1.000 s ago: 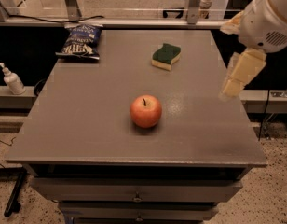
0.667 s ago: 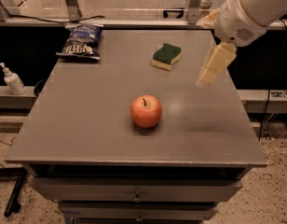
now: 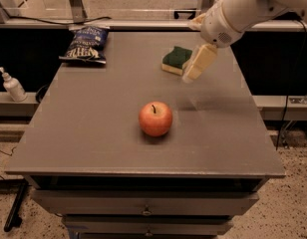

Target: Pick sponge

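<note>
The sponge [image 3: 175, 59], dark green on top with a pale yellow base, lies flat on the grey table [image 3: 93, 133] towards its far right. My gripper [image 3: 198, 61] hangs just to the right of the sponge, slightly above the table, and overlaps the sponge's right edge in this view. The white arm reaches in from the upper right. The gripper holds nothing that I can see.
A red apple [image 3: 155, 118] stands near the middle of the table, in front of the sponge. A blue chip bag [image 3: 86, 44] lies at the far left corner. A small white pump bottle [image 3: 13, 85] stands on a ledge left of the table.
The arm and gripper have swung left from beyond the table's right edge to just beside the sponge. The sponge, apple and chip bag have not moved.
</note>
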